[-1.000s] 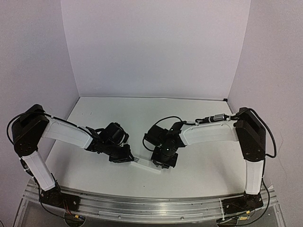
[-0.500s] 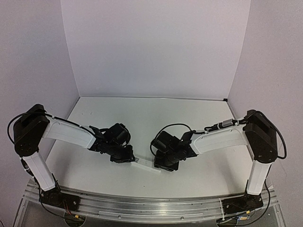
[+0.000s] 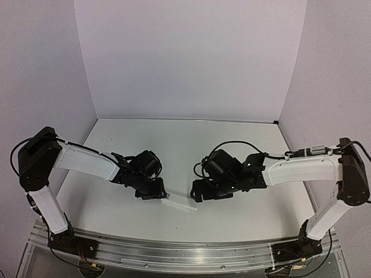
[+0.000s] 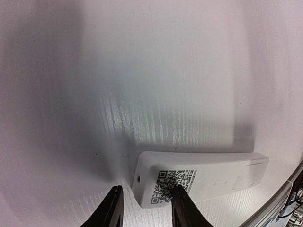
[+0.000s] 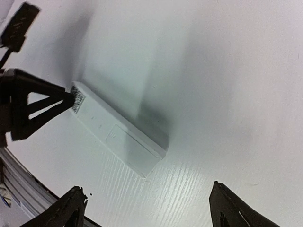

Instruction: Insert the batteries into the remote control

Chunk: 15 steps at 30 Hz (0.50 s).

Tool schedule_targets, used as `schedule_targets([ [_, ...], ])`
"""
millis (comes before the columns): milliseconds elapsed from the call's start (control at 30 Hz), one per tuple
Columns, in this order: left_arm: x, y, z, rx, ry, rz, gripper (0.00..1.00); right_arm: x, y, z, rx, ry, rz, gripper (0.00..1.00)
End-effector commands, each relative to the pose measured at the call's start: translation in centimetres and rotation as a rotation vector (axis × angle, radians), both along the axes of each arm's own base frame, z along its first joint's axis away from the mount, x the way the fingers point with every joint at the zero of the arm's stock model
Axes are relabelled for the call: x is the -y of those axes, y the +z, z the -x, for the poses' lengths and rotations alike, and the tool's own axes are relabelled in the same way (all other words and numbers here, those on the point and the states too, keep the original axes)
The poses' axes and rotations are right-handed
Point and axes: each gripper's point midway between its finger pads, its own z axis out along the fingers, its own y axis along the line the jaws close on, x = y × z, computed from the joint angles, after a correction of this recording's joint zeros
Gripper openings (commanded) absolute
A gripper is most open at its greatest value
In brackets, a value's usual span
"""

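Remote control (image 3: pixel 181 202) back up, low centre of top view, long axis upper left to lower right. Left end effector (image 4: pixel 146 189) little open at its upper-left end, not gripping. Right end effector (image 5: pixel 151 213) wide open, empty.

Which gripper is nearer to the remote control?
Left. The left gripper is at the QR-code end of the remote control; the right gripper hangs apart beyond the other end.

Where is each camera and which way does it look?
Top external: high behind the arms, looking down at the table; both arms, left gripper, right gripper show.
Left wrist: on left arm, looking down; its fingers sit at the remote control's QR-code end.
Right wrist: on right arm, looking down; its open fingers at bottom.
Shared: all see the remote control.
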Motion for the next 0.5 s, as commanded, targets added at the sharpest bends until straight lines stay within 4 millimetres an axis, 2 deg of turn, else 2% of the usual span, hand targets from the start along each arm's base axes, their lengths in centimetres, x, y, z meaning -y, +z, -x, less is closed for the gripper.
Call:
schedule_targets([
  [0, -0.2, 1.3, -0.2, 0.015, -0.011, -0.049, 0.45, -0.8, 1.8, 1.7, 0.118, 0.43, 0.083, 0.89],
  [133, 1.0, 5.5, -1.9, 0.101, -0.019, -0.012, 0.62, -2.5, 1.0, 3.4, 0.151, 0.751, 0.102, 0.91],
  [267, 1.0, 10.2, -3.5, 0.206, 0.011, -0.001, 0.79, -3.7, 0.6, 2.5, 0.242, 0.917, 0.17, 0.91],
  [367, -0.7, 12.7, -3.6, 0.259, 0.06, -0.005, 0.97, -4.6, 0.4, 1.6, 0.294, 0.977, 0.21, 0.91],
  [467, -3.2, 14.6, -2.8, 0.29, 0.134, 0.005, 1.0, -5.1, -0.7, 1.1, 0.304, 1.03, 0.239, 0.91],
])
